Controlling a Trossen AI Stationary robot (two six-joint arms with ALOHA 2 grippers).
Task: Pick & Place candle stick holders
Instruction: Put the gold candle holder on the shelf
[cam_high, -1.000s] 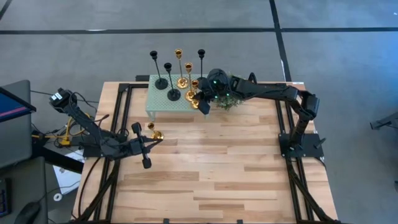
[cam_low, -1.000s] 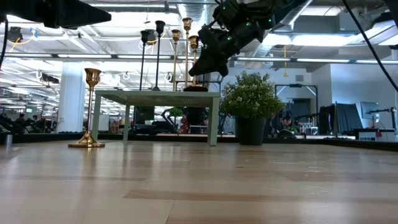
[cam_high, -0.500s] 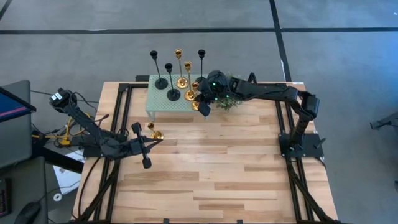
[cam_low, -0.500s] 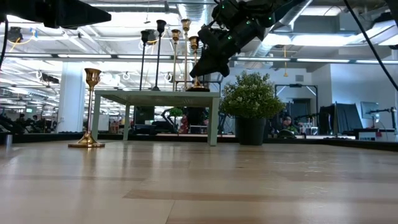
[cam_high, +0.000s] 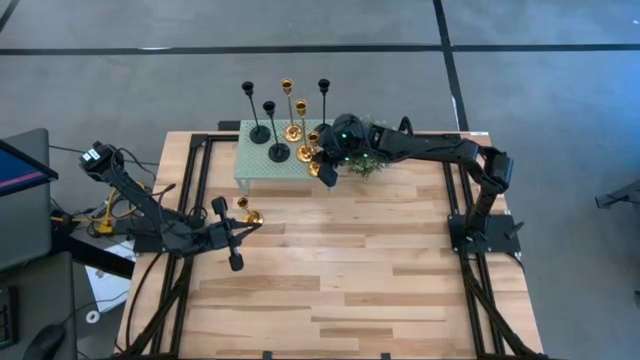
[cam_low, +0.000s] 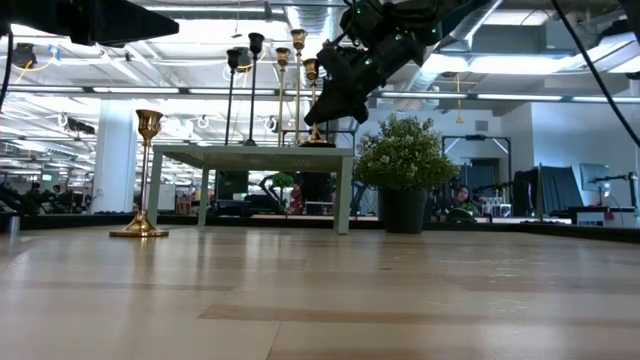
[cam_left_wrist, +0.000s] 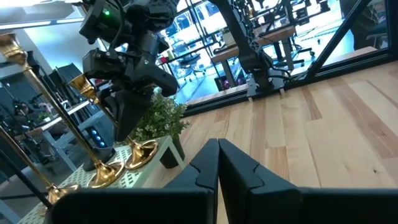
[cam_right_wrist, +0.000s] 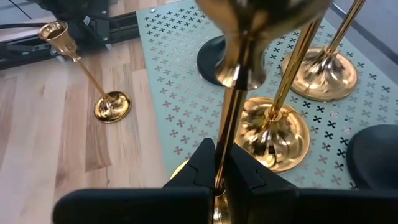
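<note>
The right gripper (cam_high: 322, 165) is closed on the thin stem of a gold candle stick holder (cam_right_wrist: 239, 68), with the pinch low on the stem and the top cup well above the fingers; in the low view the base (cam_low: 316, 142) appears to rest on, or hang just over, the near edge of the mint-green mesh-top table (cam_high: 262, 165), and which of the two cannot be told. If the step in hand is judged to be the setting-down, the stem is best kept upright and the base eased flat onto the perforated top before the fingers are parted, since the base looks close to the table's edge. Just beyond the gripper another gold holder (cam_right_wrist: 273, 130) stands very near, with a third gold one (cam_right_wrist: 323, 71) and black bases (cam_right_wrist: 214, 59) behind it, so a straight withdrawal away from them would be safest. The gold pieces are polished and fluted at the base; the black ones look matte; all are slim and top-heavy, and are judged easy to tip. The left gripper (cam_high: 232, 240) waits over the wooden tabletop with its fingers together and nothing held, and one gold holder (cam_high: 246, 211) stands just beside it.
</note>
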